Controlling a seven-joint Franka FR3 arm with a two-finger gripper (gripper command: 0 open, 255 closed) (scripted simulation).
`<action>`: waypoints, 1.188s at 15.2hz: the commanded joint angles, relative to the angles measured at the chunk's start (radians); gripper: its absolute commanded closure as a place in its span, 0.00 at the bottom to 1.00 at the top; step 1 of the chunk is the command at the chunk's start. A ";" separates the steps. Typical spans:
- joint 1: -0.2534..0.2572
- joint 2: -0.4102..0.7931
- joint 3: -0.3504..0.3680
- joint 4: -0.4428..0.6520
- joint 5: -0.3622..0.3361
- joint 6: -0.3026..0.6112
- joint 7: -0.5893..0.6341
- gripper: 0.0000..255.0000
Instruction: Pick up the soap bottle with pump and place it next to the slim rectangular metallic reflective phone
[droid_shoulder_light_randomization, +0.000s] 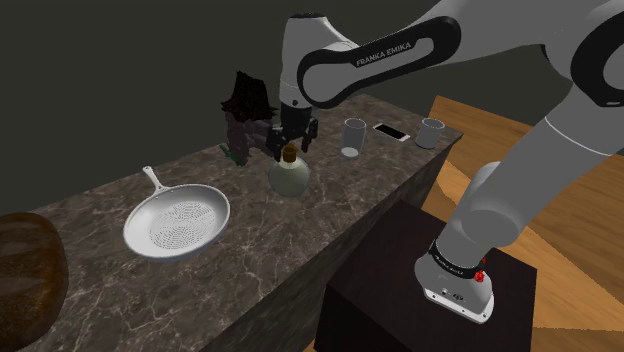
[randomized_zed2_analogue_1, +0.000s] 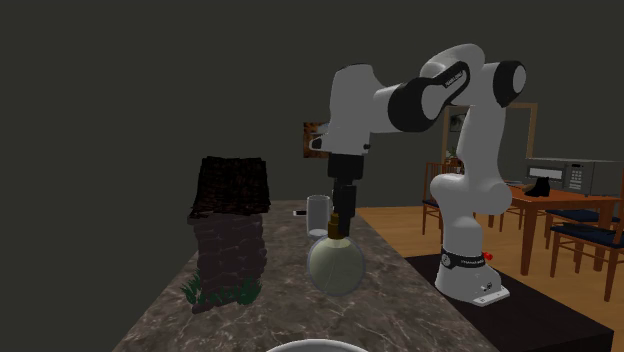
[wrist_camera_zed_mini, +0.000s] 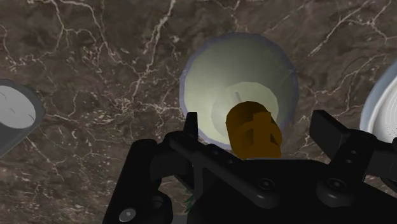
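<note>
The soap bottle (droid_shoulder_light_randomization: 288, 179) is a round, pale green flask with a brown pump top (wrist_camera_zed_mini: 254, 128), standing upright on the dark marble counter (droid_shoulder_light_randomization: 340, 205). My black gripper (droid_shoulder_light_randomization: 290, 147) hangs straight above it, open, its fingers (wrist_camera_zed_mini: 327, 130) standing on either side of the pump top without touching it. From the side, the gripper (randomized_zed2_analogue_1: 337, 222) reaches down to the neck of the bottle (randomized_zed2_analogue_1: 336, 264). The slim silvery phone (droid_shoulder_light_randomization: 392, 131) lies flat farther along the counter, between two cups.
A glass cup (droid_shoulder_light_randomization: 353, 137) stands just past the bottle and a grey mug (droid_shoulder_light_randomization: 430, 132) beyond the phone. A small stone hut with a dark roof sits behind the gripper. A pale pan (droid_shoulder_light_randomization: 177, 225) lies toward the shoulder view's left, with a brown rounded object (droid_shoulder_light_randomization: 25, 270) at the edge.
</note>
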 joint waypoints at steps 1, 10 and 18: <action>0.000 0.000 0.000 0.000 0.000 0.000 0.000 0.00; 0.000 0.000 0.000 0.000 0.000 0.000 0.000 1.00; -0.001 -0.024 -0.006 0.072 0.003 -0.095 -0.003 1.00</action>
